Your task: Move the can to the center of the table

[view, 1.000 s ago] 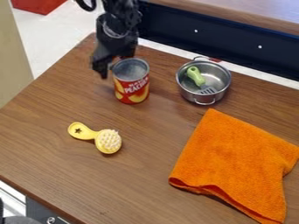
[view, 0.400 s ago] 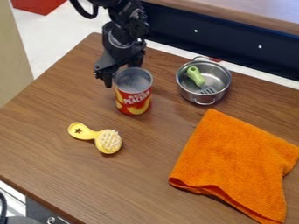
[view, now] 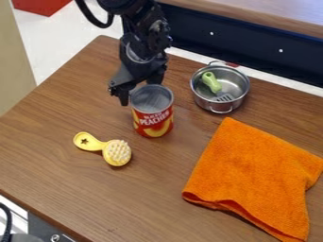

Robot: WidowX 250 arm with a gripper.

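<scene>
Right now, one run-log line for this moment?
gripper: open, against red food can | can: upright on table, between yellow brush and metal pot | green-handled spatula: in pot | orange towel: on table

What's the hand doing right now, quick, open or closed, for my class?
Hand: open, fingers apart, at the far side of the can.

The arm is finished in black, its rounded upper housing cut off by the frame's top edge, left of centre. A thick black cable is looped at its left. Knobbly joint parts are seen at its right; below, a pale grey curved band is set above the angular black tool.
</scene>
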